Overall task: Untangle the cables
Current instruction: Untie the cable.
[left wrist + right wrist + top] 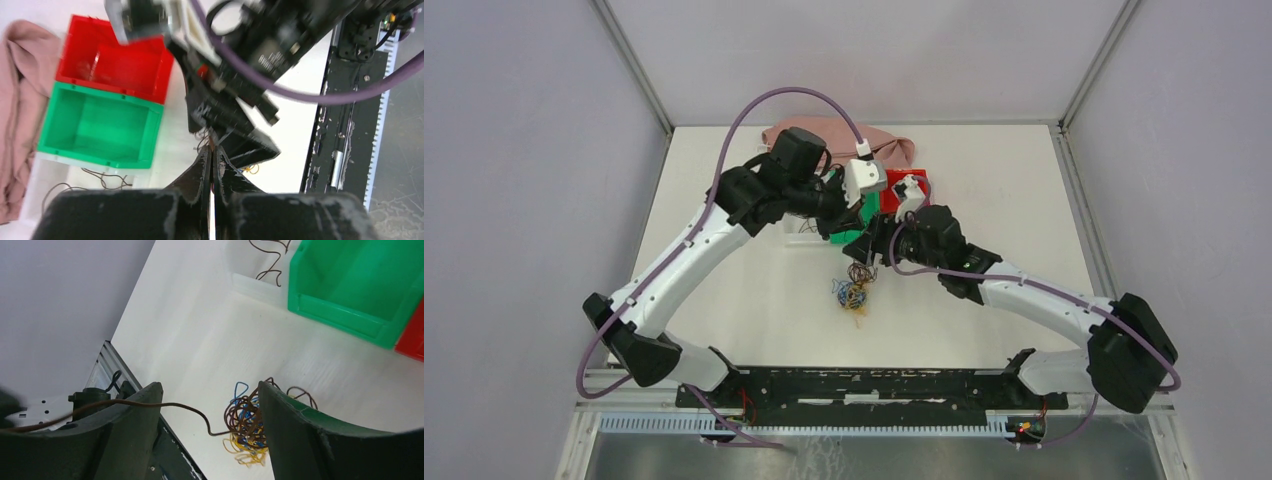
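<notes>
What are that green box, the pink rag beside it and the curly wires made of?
Green box: likely hard moulded plastic, smooth with slight sheen, crisp rim. Pink rag: soft matte fabric, lying in folds. Curly wires: probably plastic-coated metal, thin brown, blue and yellow strands that hold their curls.

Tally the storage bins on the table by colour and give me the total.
Red bin: 1
Green bin: 1
Clear bin: 1
Total: 3
</notes>
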`<state>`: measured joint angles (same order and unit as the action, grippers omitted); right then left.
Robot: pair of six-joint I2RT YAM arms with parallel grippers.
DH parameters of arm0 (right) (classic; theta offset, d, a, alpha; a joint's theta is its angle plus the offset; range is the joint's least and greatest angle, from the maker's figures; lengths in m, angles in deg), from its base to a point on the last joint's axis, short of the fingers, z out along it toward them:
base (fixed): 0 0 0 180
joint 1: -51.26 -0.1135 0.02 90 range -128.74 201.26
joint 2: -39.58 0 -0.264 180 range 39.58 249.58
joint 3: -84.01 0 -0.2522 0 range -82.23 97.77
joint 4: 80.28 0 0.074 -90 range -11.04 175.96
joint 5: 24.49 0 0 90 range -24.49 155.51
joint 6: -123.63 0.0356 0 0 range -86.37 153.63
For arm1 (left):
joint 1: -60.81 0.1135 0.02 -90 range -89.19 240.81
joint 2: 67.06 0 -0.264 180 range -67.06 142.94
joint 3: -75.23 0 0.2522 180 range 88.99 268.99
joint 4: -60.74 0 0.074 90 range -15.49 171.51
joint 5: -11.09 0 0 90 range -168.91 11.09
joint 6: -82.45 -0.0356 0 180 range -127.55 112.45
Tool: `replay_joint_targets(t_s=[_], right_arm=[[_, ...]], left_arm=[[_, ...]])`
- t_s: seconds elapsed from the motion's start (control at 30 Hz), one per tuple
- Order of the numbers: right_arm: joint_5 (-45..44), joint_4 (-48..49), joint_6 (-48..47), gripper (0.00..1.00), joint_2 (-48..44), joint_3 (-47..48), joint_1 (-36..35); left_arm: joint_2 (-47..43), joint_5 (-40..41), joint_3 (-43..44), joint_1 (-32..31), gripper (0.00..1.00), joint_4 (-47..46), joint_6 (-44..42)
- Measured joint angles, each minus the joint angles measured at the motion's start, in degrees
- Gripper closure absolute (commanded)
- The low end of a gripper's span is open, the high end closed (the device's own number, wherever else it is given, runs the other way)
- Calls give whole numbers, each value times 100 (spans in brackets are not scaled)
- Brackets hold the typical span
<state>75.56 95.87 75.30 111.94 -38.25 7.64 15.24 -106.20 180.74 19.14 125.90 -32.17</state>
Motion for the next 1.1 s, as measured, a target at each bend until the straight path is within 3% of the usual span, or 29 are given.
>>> replay_joint_targets(t_s=[0.27, 0.57, 1.1], right_arm=[[-2, 321, 105, 38, 713, 192, -168], [-20, 776, 400, 43, 1058, 190, -256], [-481, 1040, 505, 44, 1449, -640, -496]], left_arm=[[-214, -186, 1003, 0, 97, 343, 120], [-629, -291, 1248, 2, 97, 192, 323], [-1429, 332, 1759, 0, 97, -1971, 634]])
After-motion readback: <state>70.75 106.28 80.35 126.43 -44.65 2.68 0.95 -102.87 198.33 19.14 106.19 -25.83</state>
